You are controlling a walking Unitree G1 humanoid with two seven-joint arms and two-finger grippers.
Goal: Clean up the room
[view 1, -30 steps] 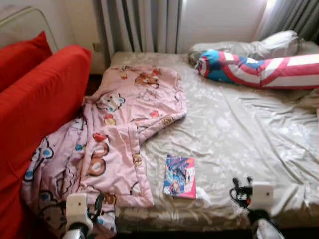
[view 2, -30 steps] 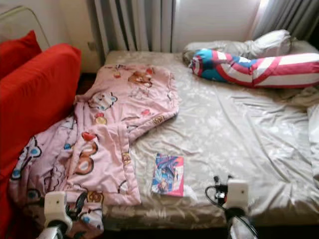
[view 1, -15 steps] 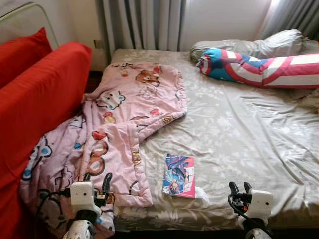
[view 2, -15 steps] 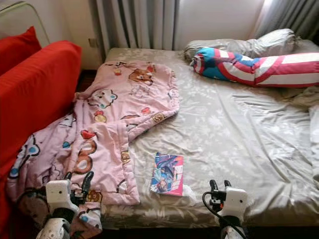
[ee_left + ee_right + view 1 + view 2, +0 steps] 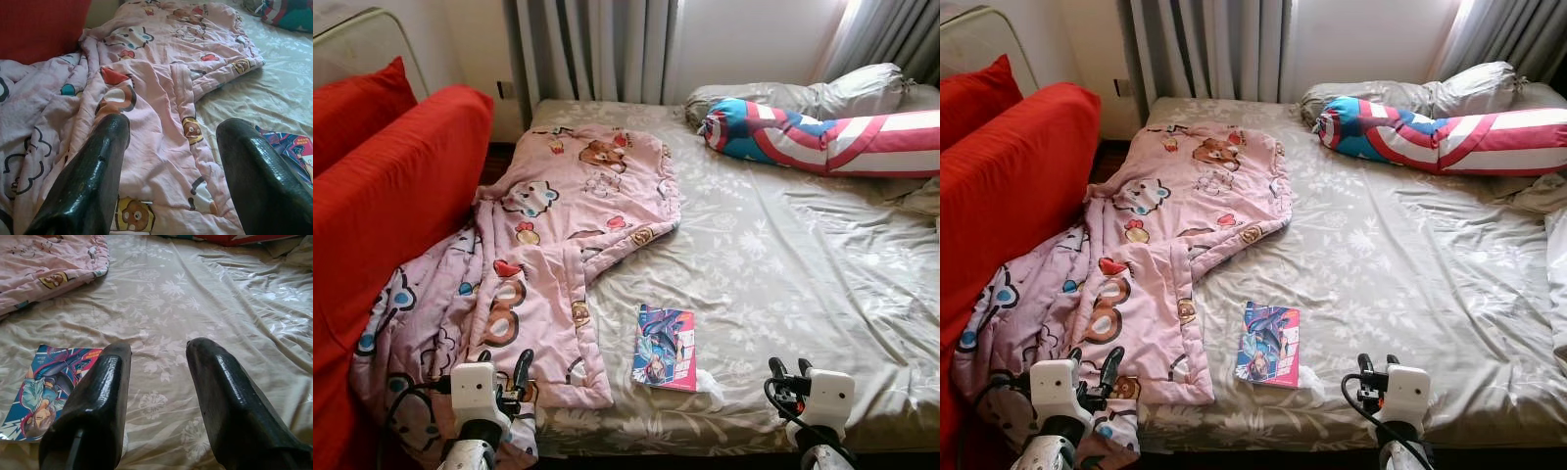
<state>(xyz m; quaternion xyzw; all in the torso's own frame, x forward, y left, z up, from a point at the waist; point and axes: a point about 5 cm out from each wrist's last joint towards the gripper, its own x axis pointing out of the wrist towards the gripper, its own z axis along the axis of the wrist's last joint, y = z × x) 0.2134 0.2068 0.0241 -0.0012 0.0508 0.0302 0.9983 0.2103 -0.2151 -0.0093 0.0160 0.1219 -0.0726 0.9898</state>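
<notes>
Left eye view looks down across a bed [image 5: 783,264] with a grey floral sheet. A pink cartoon-print blanket [image 5: 558,245] lies crumpled over the bed's left half, and its lower part spills off the near left corner toward a red sofa [image 5: 401,196] standing beside the bed. A colourful comic book [image 5: 666,346] lies flat on the sheet near the front edge, just beside the blanket's hem. At the head of the bed rest a long red, white and blue bolster [image 5: 822,137] and a grey pillow [image 5: 852,88].

Your left gripper [image 5: 504,377] hovers well up at the front left, over the blanket's hanging edge, fingers spread wide and holding nothing. Your right gripper [image 5: 790,374] hovers at the front right, above bare sheet, to the right of the book, fingers apart and empty.

The step in hand looks like choosing a first item, and the book seems the easiest. It lies flat, so a grasp from above would likely slip. Try bringing the right gripper in low toward the book's near edge, sliding one finger under the cover and closing gently. The soft sheet may bunch up, so pinch only the book.

For the blanket, take a thick fold near the hem with the left gripper. Avoid thin single layers, which may slide free.
</notes>
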